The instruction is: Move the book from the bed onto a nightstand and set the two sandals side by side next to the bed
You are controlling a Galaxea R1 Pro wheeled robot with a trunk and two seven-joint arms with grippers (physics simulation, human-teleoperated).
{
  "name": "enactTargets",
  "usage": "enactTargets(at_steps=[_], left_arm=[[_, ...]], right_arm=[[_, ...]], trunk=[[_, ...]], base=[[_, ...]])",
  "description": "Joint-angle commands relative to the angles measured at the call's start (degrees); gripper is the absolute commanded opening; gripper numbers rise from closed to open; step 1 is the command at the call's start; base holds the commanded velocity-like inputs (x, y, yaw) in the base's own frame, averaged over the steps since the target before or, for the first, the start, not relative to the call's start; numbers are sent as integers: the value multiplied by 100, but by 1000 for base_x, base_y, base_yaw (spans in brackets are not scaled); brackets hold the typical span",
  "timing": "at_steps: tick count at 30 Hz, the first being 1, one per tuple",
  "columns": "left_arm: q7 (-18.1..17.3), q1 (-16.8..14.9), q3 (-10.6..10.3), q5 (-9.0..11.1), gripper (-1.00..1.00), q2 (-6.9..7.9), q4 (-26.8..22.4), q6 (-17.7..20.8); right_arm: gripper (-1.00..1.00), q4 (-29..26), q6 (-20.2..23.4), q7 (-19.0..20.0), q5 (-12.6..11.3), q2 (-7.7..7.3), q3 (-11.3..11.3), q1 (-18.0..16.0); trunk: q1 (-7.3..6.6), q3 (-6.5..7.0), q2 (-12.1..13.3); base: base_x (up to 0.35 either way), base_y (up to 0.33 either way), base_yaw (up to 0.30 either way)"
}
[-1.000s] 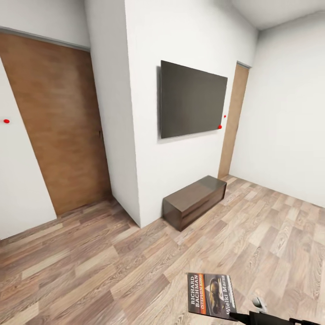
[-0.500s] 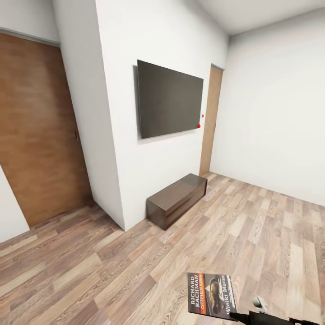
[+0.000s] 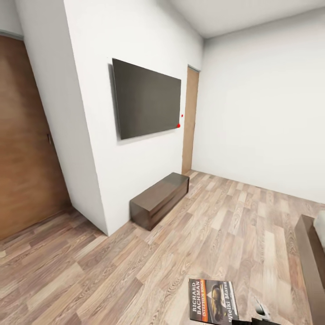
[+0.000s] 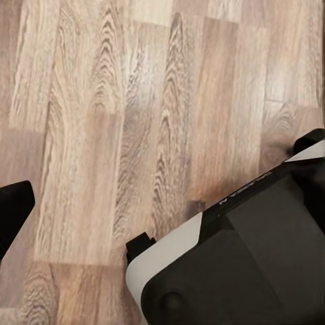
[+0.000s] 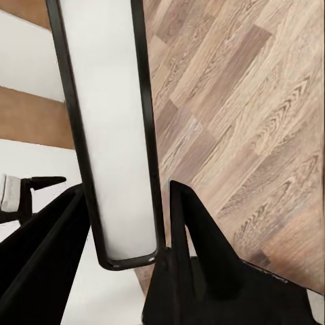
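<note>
In the head view the book (image 3: 213, 301), dark with an orange band and white "Richard Bachman" lettering, is held flat above the plank floor at the bottom edge, with my right gripper (image 3: 253, 318) on its near side. The right wrist view shows the book (image 5: 108, 122) edge-on, white pages between black covers, and my right gripper (image 5: 125, 196) shut on it. A corner of the bed (image 3: 311, 262), dark frame and pale mattress, sits at the right edge. One black fingertip (image 4: 12, 206) of the left gripper hangs over the floor. The nightstand and the two sandals are out of view.
A long low dark dresser (image 3: 159, 199) stands against the white wall under a black wall screen (image 3: 145, 100). A wide wooden door (image 3: 27, 153) is at the left, a narrow one (image 3: 189, 119) in the far corner. My base (image 4: 244, 257) shows beside the left arm.
The camera has turned right: wall, screen and dresser slid left, and the bed's corner came into view at the right edge. The book stays in the right gripper's hold.
</note>
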Motion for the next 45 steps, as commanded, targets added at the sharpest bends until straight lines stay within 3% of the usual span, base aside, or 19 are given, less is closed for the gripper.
enactTargets(at_steps=[1, 30, 37, 40, 45], left_arm=[[-11, 4, 48, -58, 100, 2, 0, -19], [34, 17, 46, -26, 100, -23, 0, -28], [33, 17, 46, -26, 100, -24, 0, -28], [31, 17, 46, -25, 100, -24, 0, -28], [33, 17, 46, -25, 100, -24, 0, -28]], right_arm=[[-100, 85, 38, 15, -67, 2, -32, -7], [-100, 205, -144, -47, -67, 0, -32, -5], [-100, 197, -216, -1938, -65, 65, -32, -6], [-100, 196, -329, -2230, -64, 76, -27, -7], [-100, 197, -369, -2329, -63, 84, -23, -5]], trunk=[[2, -2, -5], [2, -2, -5], [2, -2, -5], [2, -2, -5], [2, -8, -5]], base=[[0, 0, -284], [0, 0, -284], [0, 0, -284], [0, 0, -284], [0, 0, -282]])
